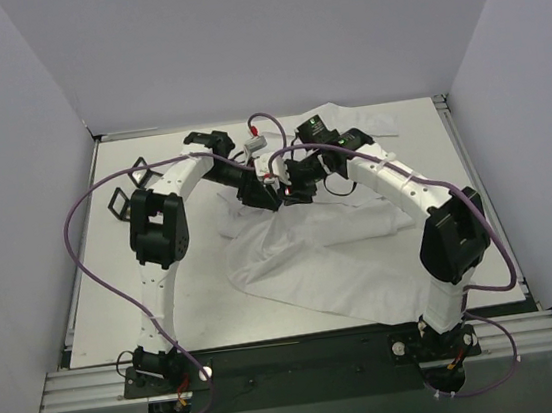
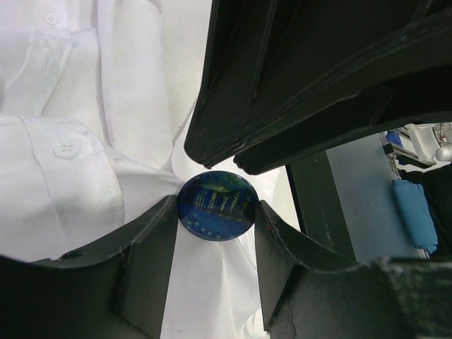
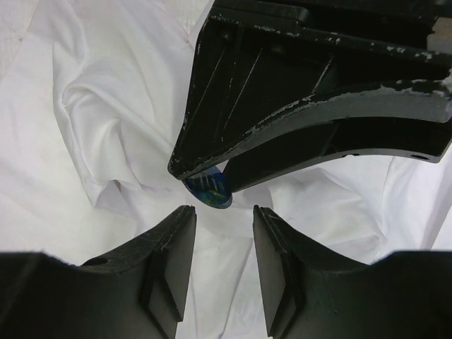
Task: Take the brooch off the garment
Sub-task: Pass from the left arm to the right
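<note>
Left gripper (image 2: 215, 207) part-closed, pinching blue brooch (image 2: 214, 203) at frame centre on white garment (image 2: 85, 176). Right gripper (image 3: 224, 215) half open, empty, just above brooch.

The white desk (image 1: 115, 287) carries the garment (image 1: 313, 262) (a crumpled white shirt), which lies directly on its top. The fabric sits beneath the left claw (image 1: 259, 190) and the right claw (image 1: 292, 190). From there it spreads toward the near right, and another part reaches beyond the right claw toward the desk's far edge.
</note>
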`<state>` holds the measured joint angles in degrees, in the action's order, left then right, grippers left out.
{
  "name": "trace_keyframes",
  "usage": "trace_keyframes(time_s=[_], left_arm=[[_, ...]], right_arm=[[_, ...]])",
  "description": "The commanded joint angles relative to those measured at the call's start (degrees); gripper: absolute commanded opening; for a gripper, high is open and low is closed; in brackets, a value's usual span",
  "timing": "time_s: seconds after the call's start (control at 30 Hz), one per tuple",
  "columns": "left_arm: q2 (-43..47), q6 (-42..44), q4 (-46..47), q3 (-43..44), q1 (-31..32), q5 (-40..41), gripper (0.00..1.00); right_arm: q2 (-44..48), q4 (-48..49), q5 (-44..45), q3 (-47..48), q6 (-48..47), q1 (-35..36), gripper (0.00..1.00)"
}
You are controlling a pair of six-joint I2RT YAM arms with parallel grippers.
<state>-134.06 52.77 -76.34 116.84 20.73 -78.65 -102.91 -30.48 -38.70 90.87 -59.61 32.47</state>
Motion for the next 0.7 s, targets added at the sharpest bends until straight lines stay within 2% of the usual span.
trace_keyframes(time_s=[0.0, 0.27, 0.67], left_arm=[[3.28, 1.72, -13.58, 0.06, 0.80, -2.82, 0.46], [3.45, 1.63, -13.58, -0.12, 0.80, -2.91, 0.46], [3.63, 1.98, -13.58, -0.38, 0.71, -3.09, 0.46]], right_arm=[[-0.71, -1.16, -0.50, 1.24, -3.05, 1.19, 0.38], [-1.15, -2.30, -0.15, 0.80, -4.46, 2.25, 0.38], [-1.59, -3.18, 1.43, -0.17, -6.30, 2.78, 0.31]])
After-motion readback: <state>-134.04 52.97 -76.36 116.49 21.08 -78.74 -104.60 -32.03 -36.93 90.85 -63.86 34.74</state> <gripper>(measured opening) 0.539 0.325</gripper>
